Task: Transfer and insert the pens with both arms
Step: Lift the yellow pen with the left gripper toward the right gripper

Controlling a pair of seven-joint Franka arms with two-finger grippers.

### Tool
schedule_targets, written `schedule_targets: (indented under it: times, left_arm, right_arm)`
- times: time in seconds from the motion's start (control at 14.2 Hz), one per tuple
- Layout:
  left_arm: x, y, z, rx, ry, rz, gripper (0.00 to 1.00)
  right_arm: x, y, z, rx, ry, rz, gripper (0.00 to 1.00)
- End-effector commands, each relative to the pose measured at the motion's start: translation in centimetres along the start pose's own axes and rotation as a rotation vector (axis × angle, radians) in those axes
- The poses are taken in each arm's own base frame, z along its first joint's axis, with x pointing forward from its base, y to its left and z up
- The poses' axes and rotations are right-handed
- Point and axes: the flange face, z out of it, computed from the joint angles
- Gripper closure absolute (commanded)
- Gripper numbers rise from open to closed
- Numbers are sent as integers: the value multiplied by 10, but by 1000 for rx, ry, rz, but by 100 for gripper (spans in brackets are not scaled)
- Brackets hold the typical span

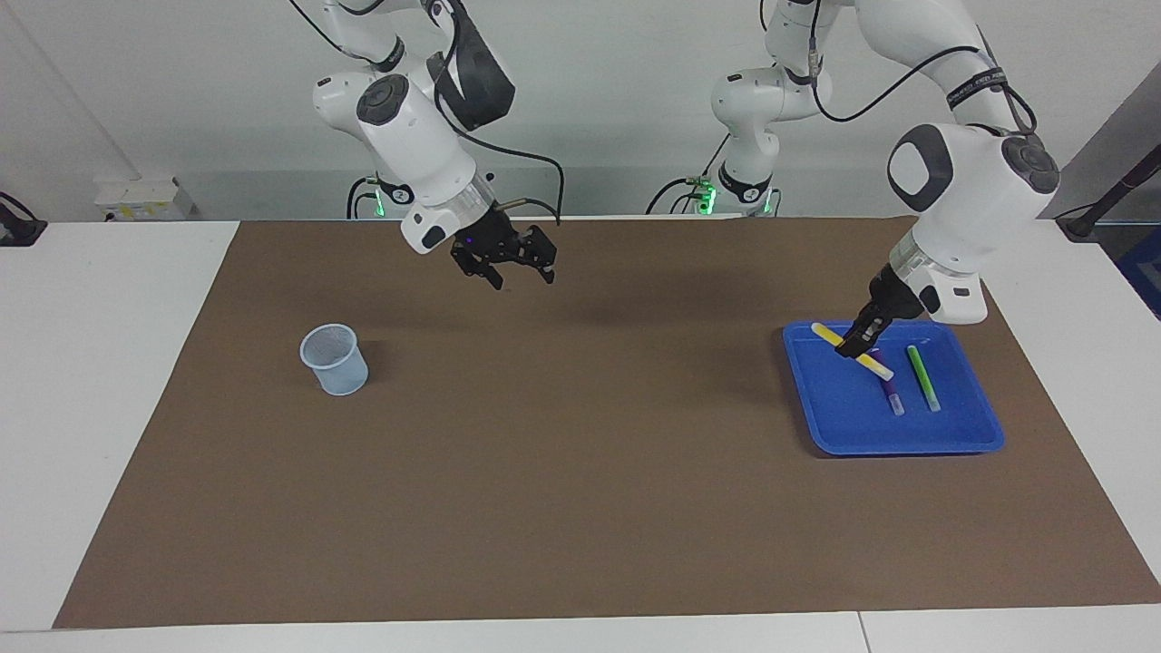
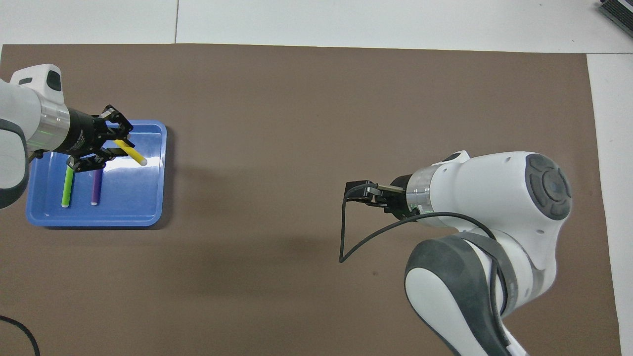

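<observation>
The yellow pen (image 1: 873, 364) (image 2: 133, 153) hangs tilted over the blue tray (image 1: 907, 443) (image 2: 148, 217), and my left gripper (image 1: 853, 346) (image 2: 114, 147) is shut on its middle. The purple pen (image 1: 892, 396) (image 2: 96, 189) and the green pen (image 1: 923, 377) (image 2: 67, 187) lie side by side in the tray. My right gripper (image 1: 523, 277) (image 2: 353, 193) hangs open and holding nothing over the brown mat, toward the robots' edge, and waits.
A pale blue mesh cup (image 1: 336, 360) stands upright on the brown mat (image 1: 580, 472) toward the right arm's end; the right arm hides it in the overhead view. A loose black cable (image 2: 346, 237) loops from the right wrist.
</observation>
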Motion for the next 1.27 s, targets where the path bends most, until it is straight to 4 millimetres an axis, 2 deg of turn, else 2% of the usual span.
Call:
schedule_targets:
  times: [0.0,0.07,0.14,0.35,0.49,0.63,0.78,0.99,1.06,1.2]
  left_arm:
    - [-34,7,-33,-51,-24,-170,100]
    - [-44,10,-42,-78,-40,-232,100]
    - [-54,11,-51,-92,-46,-286,100]
    - [-75,16,-64,-128,-97,-429,100]
    - [-95,23,-66,-133,-138,-493,100]
    - [-124,34,-64,-120,-152,-515,100]
    - [-145,41,-62,-110,-163,-546,100]
    - [-156,41,-65,-101,-214,-628,100]
    - [-158,40,-65,-96,-236,-641,100]
    - [-162,39,-67,-92,-269,-647,100]
  right_arm:
    - [1,-5,0,61,-2,40,0]
    - [0,-9,-1,92,-13,57,0]
    - [-7,-22,3,134,-35,66,0]
    - [-9,-43,-2,252,-28,117,0]
    - [-8,-55,-16,349,-38,166,0]
    - [-6,-68,-31,426,-46,190,0]
    - [-1,-82,-36,507,-39,239,0]
    - [-32,-123,-11,547,46,261,0]
    - [-40,-132,-1,550,55,277,0]
    - [-43,-141,4,563,78,284,0]
